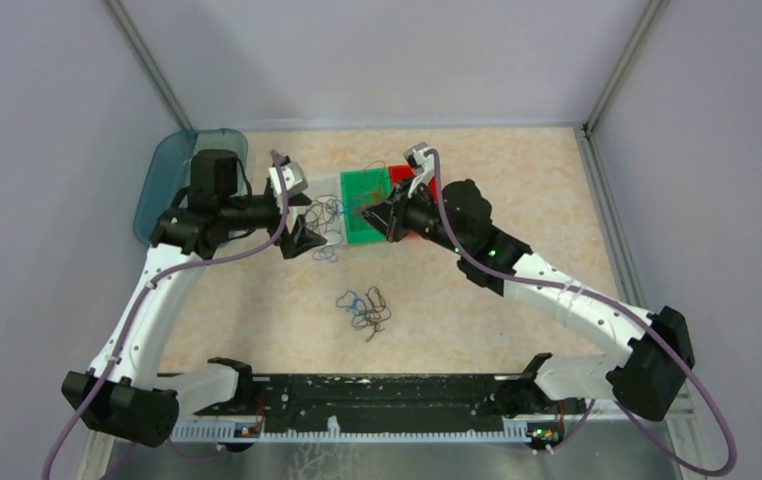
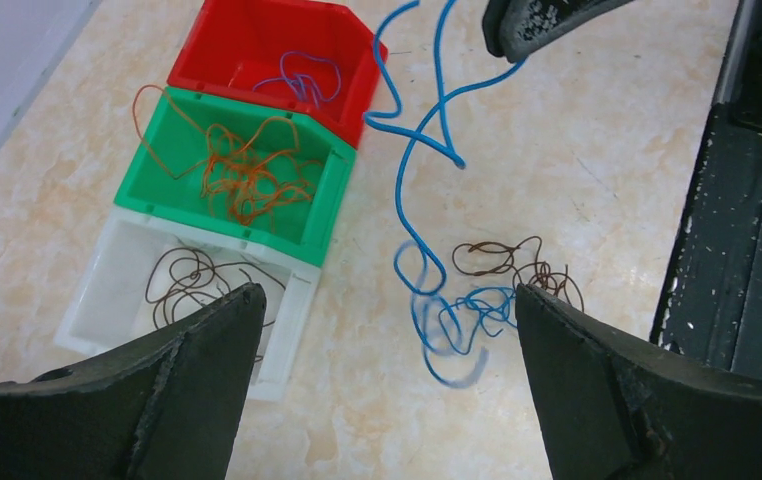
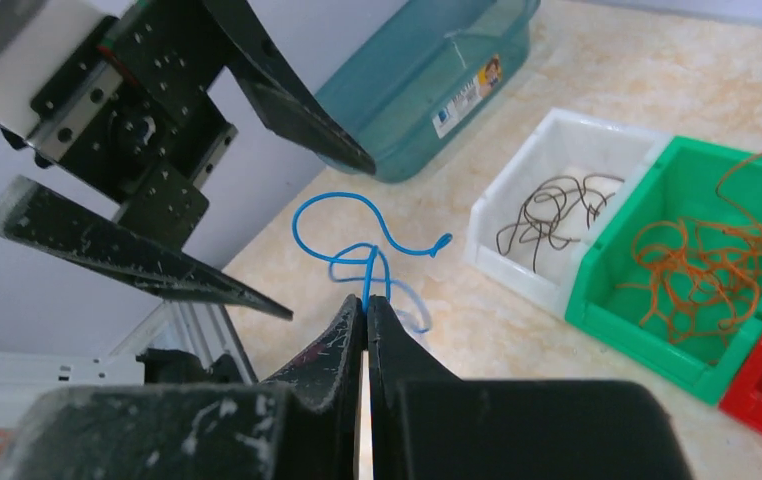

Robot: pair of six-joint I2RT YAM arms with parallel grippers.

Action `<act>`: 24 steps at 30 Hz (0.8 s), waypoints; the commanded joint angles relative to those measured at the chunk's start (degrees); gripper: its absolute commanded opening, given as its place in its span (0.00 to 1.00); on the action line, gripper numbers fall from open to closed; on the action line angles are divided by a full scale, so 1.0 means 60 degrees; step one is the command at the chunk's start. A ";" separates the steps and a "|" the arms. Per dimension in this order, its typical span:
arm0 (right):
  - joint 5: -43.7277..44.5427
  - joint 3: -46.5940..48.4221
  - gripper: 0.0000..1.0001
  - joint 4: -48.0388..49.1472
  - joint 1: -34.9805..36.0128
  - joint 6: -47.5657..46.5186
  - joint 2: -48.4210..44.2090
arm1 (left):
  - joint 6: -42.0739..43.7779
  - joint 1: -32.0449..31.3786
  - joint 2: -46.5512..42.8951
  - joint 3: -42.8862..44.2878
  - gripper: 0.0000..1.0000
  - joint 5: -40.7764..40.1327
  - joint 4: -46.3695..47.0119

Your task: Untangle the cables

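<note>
Roughly upright, blue cable [image 2: 397, 205], top end in right jaws' grip; left jaws wide.

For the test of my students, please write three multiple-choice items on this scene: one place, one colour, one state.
1. The green bin stands: A between the red bin and the white bin; B at the row's end; C apart from them.
2. The cable in the right gripper is: A orange; B blue; C brown.
3. The left gripper is: A shut on a cable; B shut, empty; C open.
Key: 1 A, both flank it; 2 B, shut fingers pinch a blue strand; 3 C, its fingers stand apart.
</note>
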 commanded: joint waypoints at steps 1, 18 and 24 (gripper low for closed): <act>0.0077 0.0817 0.00 0.0307 0.0045 -0.0154 -0.0306 | 0.0291 0.0037 -0.0217 0.0034 1.00 0.0981 -0.0284; 0.2893 0.2053 0.00 -0.1193 -0.2266 -0.2518 0.1369 | 0.0142 0.0049 -0.0362 0.0043 1.00 -0.0347 -0.0296; 0.3986 0.2559 0.00 -0.0893 -0.2594 -0.3641 0.2943 | 0.0309 0.0038 -0.0336 0.0064 1.00 -0.0393 -0.0407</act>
